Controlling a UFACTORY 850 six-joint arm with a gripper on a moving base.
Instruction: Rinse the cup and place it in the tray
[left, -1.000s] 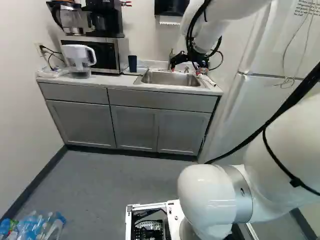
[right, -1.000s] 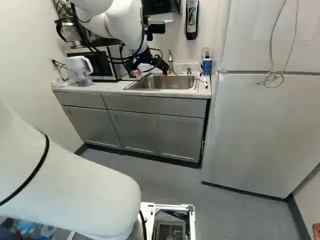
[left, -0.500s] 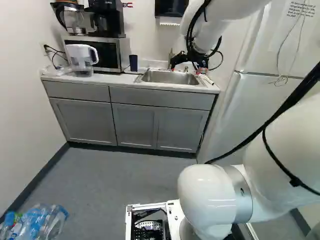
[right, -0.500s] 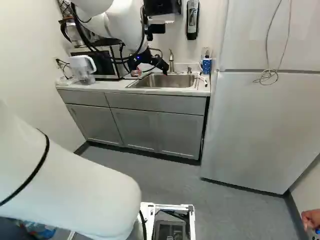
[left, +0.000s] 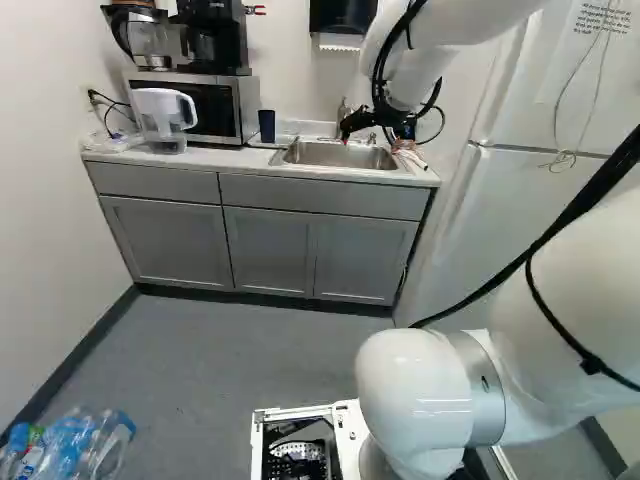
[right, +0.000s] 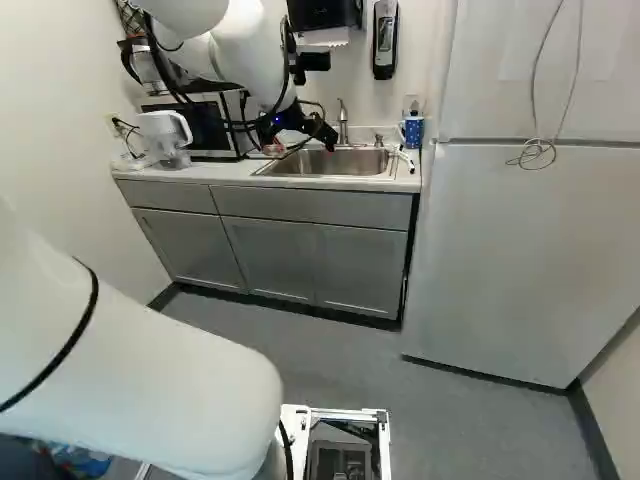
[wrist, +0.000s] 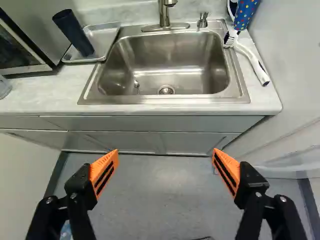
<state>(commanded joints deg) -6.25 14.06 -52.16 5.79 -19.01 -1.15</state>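
Note:
My gripper (left: 352, 126) hangs at the counter near the sink, seen from behind in the left base view. In the wrist view the gripper (wrist: 165, 152) is open, its orange pads (wrist: 104, 172) wide apart with nothing between them. Ahead of it lies the steel sink (wrist: 165, 67) under a faucet (wrist: 165, 12). A metal tray (wrist: 108, 36) sits beside the sink, toward the microwave, and a dark blue cup (wrist: 73, 32) stands upright in it. That cup (left: 267, 126) also shows in the left base view. A dotted blue cup (wrist: 245, 14) is at the sink's other side.
Beside the dotted cup lies a brush (wrist: 231, 38) with a bent white handle (wrist: 254, 64). The microwave (left: 212, 108), with coffee makers on top, and a clear pitcher (left: 160, 118) occupy the counter's far end. A tall fridge (right: 510, 260) borders the counter. Bottles (left: 75, 445) lie on the floor.
The base has turned slightly, shifting the counter and fridge in both base views. The gripper has moved a little at the wrist and stays open. A hand has left the right base view.

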